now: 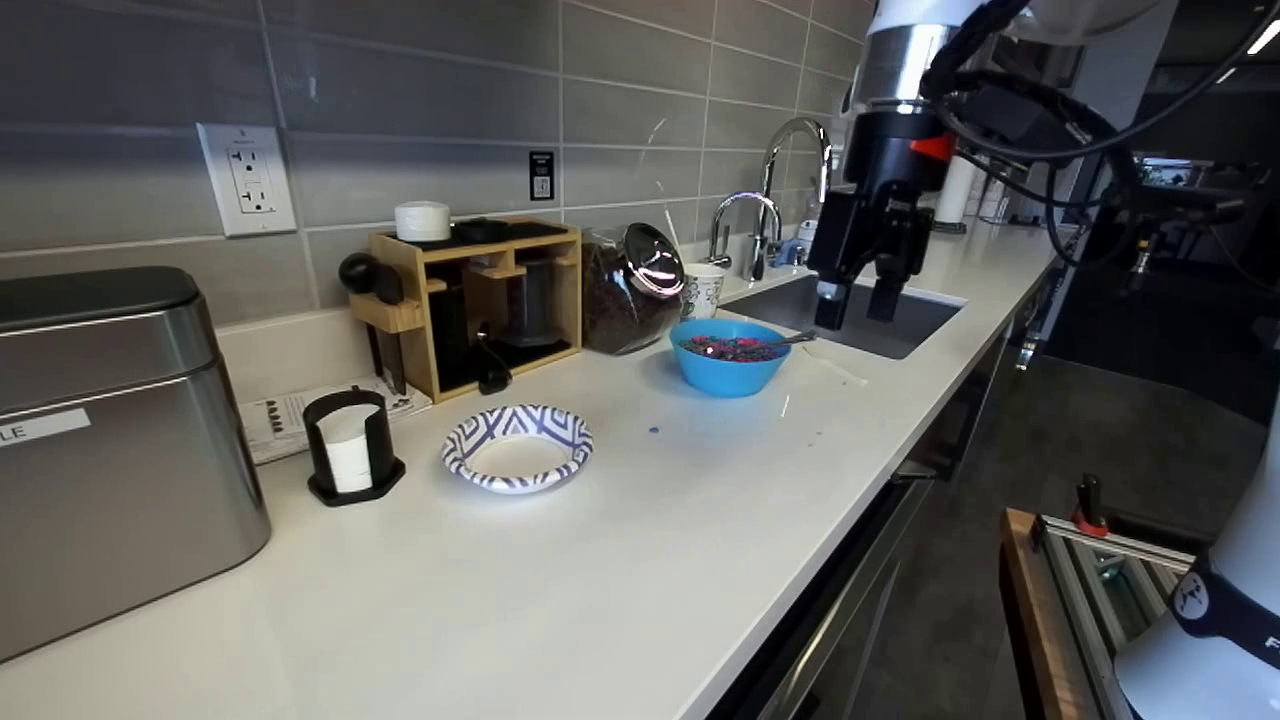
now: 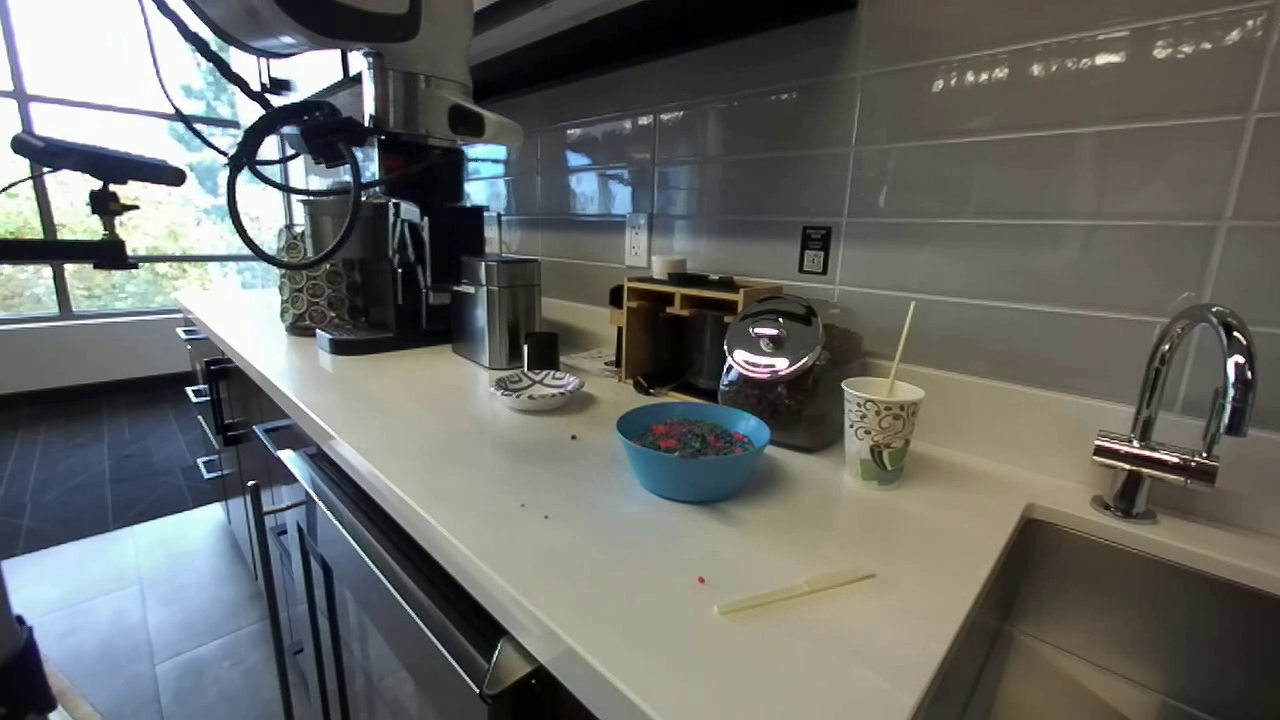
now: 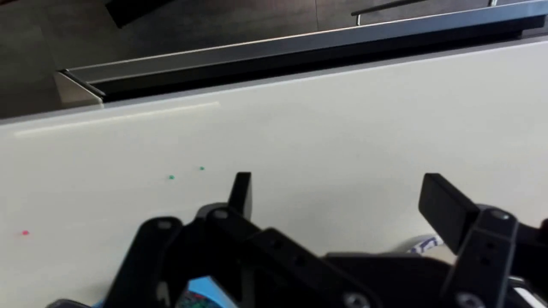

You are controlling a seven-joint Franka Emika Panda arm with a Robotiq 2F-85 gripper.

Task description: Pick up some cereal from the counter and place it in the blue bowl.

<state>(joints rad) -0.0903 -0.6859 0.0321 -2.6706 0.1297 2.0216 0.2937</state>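
Wrist view: three cereal bits [image 3: 171, 177], two green and one red, lay on the table [image 3: 321, 132] in the left half, and the claw [image 3: 336, 184] stood spread apart lower down. In an exterior view, one blue bowl [image 2: 693, 480] sat mid-frame, one jar [image 2: 790, 385] and one paper cup [image 2: 882, 440] to its right, one patterned dish [image 2: 537, 400] upper left, one dark speck [image 2: 573, 436] below that. In the wrist view the claw hid much of the bowl. The bits were tiny; the round bowl held red and dark green cereal [image 2: 692, 437].

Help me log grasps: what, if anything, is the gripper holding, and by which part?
Nothing is held: the gripper is open above the counter, its jaws apart with nothing gripped between them.
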